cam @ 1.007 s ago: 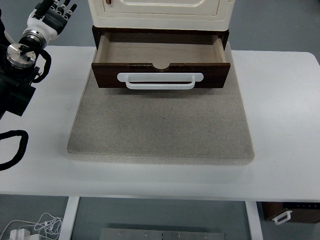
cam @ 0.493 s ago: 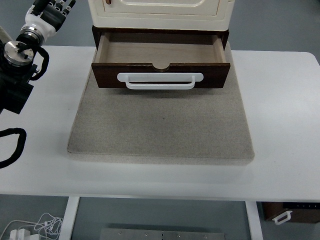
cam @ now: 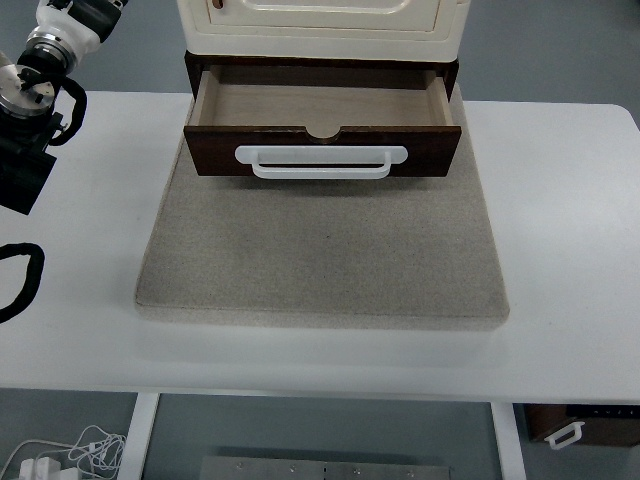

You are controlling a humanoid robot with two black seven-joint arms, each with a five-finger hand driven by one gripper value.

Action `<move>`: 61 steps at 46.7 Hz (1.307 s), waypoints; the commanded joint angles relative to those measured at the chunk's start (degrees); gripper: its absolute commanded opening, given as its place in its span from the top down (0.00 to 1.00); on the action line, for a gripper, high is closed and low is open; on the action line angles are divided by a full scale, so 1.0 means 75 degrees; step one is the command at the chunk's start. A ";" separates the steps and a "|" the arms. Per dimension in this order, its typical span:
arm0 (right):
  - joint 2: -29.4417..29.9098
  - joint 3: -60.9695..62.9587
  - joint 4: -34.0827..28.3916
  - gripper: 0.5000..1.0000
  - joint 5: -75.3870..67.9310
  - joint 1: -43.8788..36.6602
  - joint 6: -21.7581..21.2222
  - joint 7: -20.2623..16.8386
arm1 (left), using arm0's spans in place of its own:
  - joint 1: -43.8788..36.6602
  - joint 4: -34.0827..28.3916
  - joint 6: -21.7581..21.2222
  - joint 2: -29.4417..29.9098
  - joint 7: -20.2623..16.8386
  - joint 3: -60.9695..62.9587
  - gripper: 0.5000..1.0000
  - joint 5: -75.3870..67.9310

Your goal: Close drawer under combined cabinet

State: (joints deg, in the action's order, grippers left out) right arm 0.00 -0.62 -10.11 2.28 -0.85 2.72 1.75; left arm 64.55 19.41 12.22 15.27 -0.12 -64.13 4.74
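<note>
Top view, from where I stand: the drawer [cam: 320, 125] under the cream cabinet [cam: 322, 28] stands pulled out toward the robot, its pale wooden inside bare and its dark brown front facing down the picture. A white handle [cam: 320, 161] runs across that front. Cabinet and drawer sit at the far edge of a grey mat [cam: 322, 250], which lies on the white table [cam: 570, 230].

The left arm [cam: 35, 90] comes in along the left edge, a silver wrist joint and black housing over the table's far left corner. Its hand [cam: 75, 15] reaches up to the top-left corner and is cut off by the frame, so I cannot tell how its fingers are set. The drawer lies well apart from that hand, off to its right and nearer the robot, with bare table between them. A black cable [cam: 20, 282] loops at the left edge.
</note>
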 commanded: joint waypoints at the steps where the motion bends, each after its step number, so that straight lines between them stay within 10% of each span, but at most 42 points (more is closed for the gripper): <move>1: 0.0000 0.0000 0.0000 0.10 0.0000 -0.0004 0.0000 0.0000 | 0.0135 0.0014 0.0011 0.0085 0.0004 0.0042 0.00 0.0000; 30: 0.0000 0.0000 0.0000 0.10 0.0000 0.0007 0.0000 0.0000 | 0.1108 0.1794 -0.0118 0.1678 -0.0090 0.0617 0.00 -0.0316; 61: 0.0000 0.0000 0.0000 0.10 0.0000 0.0007 0.0000 0.0000 | 0.1530 0.6247 -0.0118 0.2616 -0.0066 0.1506 0.00 -0.1312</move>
State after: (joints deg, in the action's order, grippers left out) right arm 0.00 -0.62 -10.11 2.28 -0.85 2.72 1.76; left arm 75.45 63.31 11.34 34.83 -0.61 -55.01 -4.63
